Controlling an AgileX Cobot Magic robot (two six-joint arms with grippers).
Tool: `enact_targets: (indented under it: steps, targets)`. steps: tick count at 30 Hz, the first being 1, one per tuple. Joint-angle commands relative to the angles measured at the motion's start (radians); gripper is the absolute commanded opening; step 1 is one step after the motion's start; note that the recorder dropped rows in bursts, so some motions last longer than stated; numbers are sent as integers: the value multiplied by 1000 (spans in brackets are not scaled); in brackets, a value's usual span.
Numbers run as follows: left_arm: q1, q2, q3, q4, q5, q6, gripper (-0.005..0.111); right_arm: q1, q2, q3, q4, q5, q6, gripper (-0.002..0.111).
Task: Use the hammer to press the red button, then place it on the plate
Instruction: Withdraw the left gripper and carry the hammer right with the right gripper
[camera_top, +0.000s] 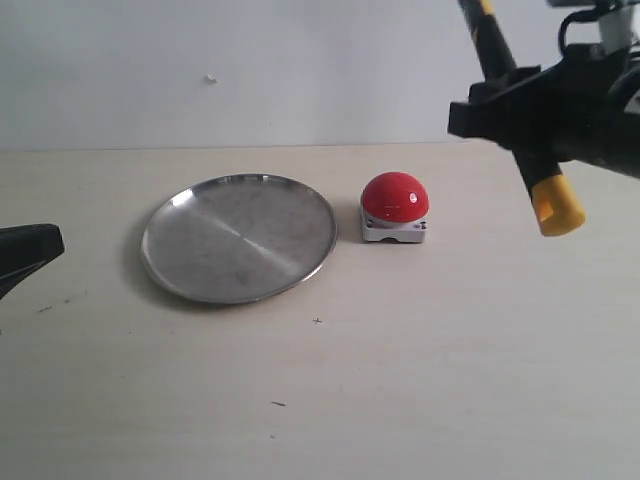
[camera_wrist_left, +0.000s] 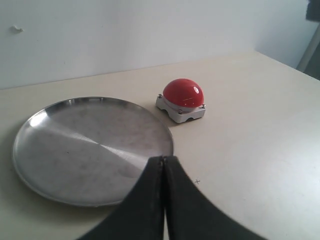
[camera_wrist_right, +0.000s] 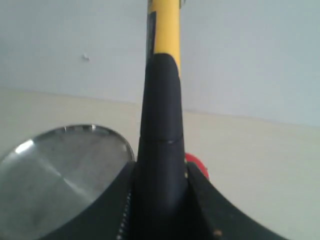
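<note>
My right gripper (camera_top: 510, 110) hangs high at the upper right, shut on the hammer (camera_top: 520, 120) by its black handle. The handle slants, its yellow end (camera_top: 557, 205) pointing down and the head out of frame above. In the right wrist view the hammer (camera_wrist_right: 161, 125) rises between the gripper (camera_wrist_right: 160, 172) jaws, its yellow neck on top. The red button (camera_top: 395, 196) on its grey base sits left of and below the hammer. The silver plate (camera_top: 238, 236) lies left of the button with nothing on it. My left gripper (camera_wrist_left: 163, 159) is shut and holds nothing, high above the table to the left of the plate (camera_wrist_left: 90, 145).
The tabletop (camera_top: 400, 380) is pale beige with a few small dark specks. A white wall (camera_top: 250, 70) runs behind it. The left gripper's dark finger (camera_top: 25, 250) pokes in at the left edge of the exterior view.
</note>
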Motion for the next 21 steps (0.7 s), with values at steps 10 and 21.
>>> enact_targets:
  steps: [10,21]
  targets:
    - [4,-5,6,1,-4,5,0,0,415,-13,34,-133,55,0]
    - [4,-5,6,1,-4,5,0,5,132,-14,24,-97,56,0]
